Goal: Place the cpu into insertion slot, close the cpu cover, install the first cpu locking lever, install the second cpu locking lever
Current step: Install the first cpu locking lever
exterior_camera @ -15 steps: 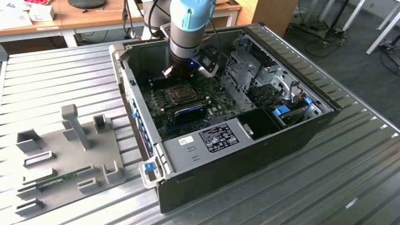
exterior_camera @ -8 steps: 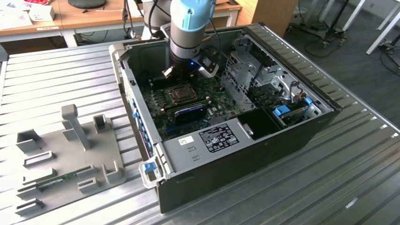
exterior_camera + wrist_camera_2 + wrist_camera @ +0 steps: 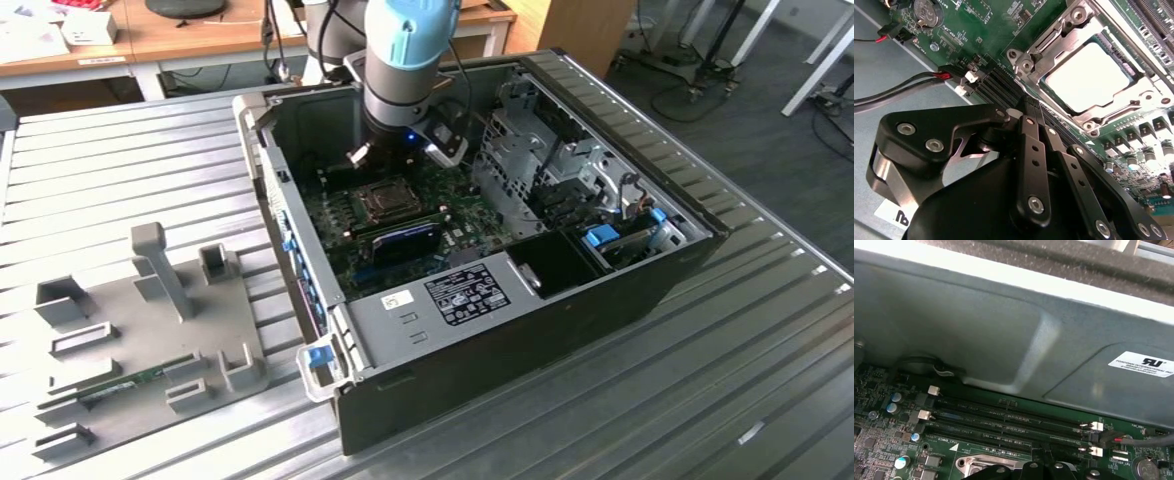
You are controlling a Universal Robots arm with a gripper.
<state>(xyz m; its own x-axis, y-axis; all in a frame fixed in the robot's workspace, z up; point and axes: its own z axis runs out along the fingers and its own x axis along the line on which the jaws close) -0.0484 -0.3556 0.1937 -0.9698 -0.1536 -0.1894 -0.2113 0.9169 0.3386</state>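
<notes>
The cpu point(image 3: 1086, 80), a flat square with a pale grey top, lies in the insertion slot point(image 3: 387, 200) on the green board inside the open computer case. The silvery cpu cover point(image 3: 1051, 50) lies flat around the chip, which shows through its window. My gripper point(image 3: 1030, 107) hangs just beside the socket, over the black memory slots point(image 3: 1009, 420), with its black fingers point(image 3: 1026, 145) shut together and nothing between them. In the exterior view the gripper point(image 3: 384, 168) sits low in the case, at the socket's far edge. I cannot tell how the socket's levers stand.
The case wall point(image 3: 1004, 340) rises close behind the memory slots. Black cables point(image 3: 929, 80) with a little red at their plugs run along the case wall near the fingers. A drive cage point(image 3: 547, 150) fills the case's right side. A grey fixture tray point(image 3: 147, 330) with upright posts lies at the exterior view's left.
</notes>
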